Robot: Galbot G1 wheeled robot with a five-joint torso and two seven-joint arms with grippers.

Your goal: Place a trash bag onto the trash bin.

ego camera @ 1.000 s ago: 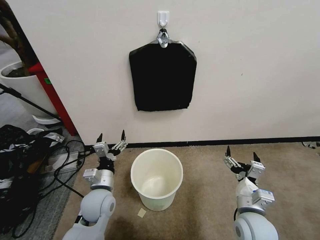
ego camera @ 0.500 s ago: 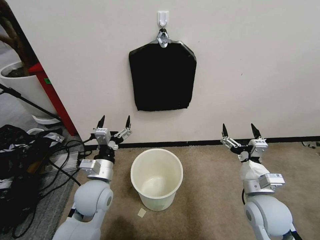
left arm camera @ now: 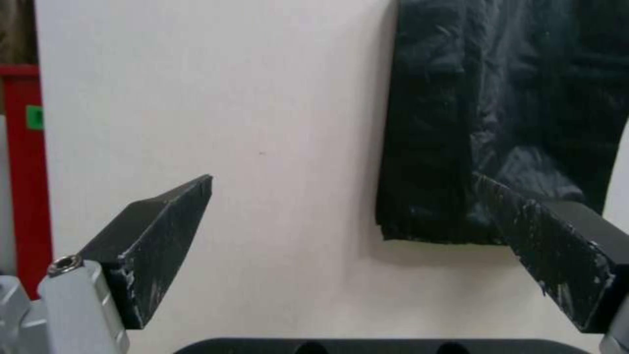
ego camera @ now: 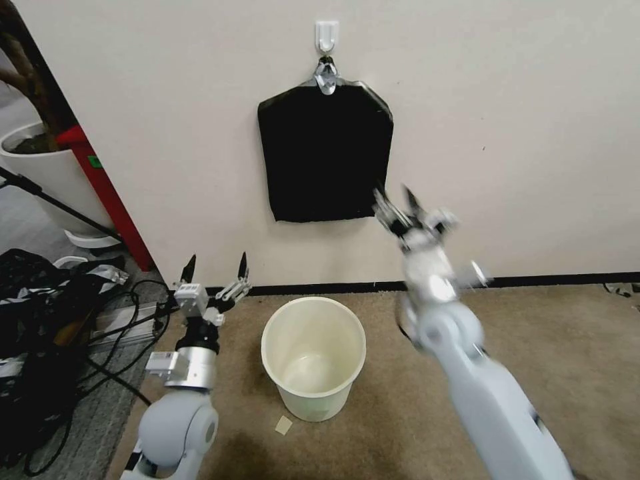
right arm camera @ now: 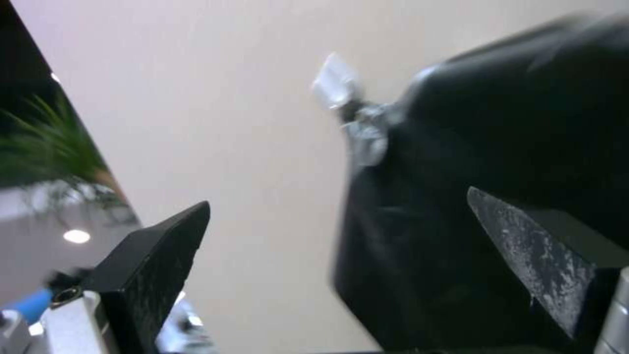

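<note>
Head view. Task judged barely begun: no bag on the bin (ego camera: 313, 400), nothing inside it, rim bare. Everything left to do: getting one bag free, opening it, fitting it over the rim.

Right gripper (ego camera: 395, 200) raised toward the wall, fingers apart, holding nothing. Just beside it, up and to its left: the lower right corner of the black pack of bags (ego camera: 325, 157), hung flat from a white hook (ego camera: 327, 33). Touching or just short of it: cannot tell. Well below that gripper and a little to its left: the bin, on the carpet.

Left gripper (ego camera: 217, 267) low near the foot of the wall, fingers spread, empty. Just to its right and lower: the bin. Well above it and to its right: the pack.

Left wrist view. Left gripper (left arm camera: 344, 196) open wide, bare wall between the fingers. Beyond one finger, against the wall: the lower edge of the pack (left arm camera: 511, 98), well apart from the gripper.

Right wrist view. Right gripper (right arm camera: 339, 206) open, nothing between the fingers. Close ahead, behind one finger: the pack (right arm camera: 498, 147), with its silvery pinched top and the hook (right arm camera: 334, 81) farther off.
</note>
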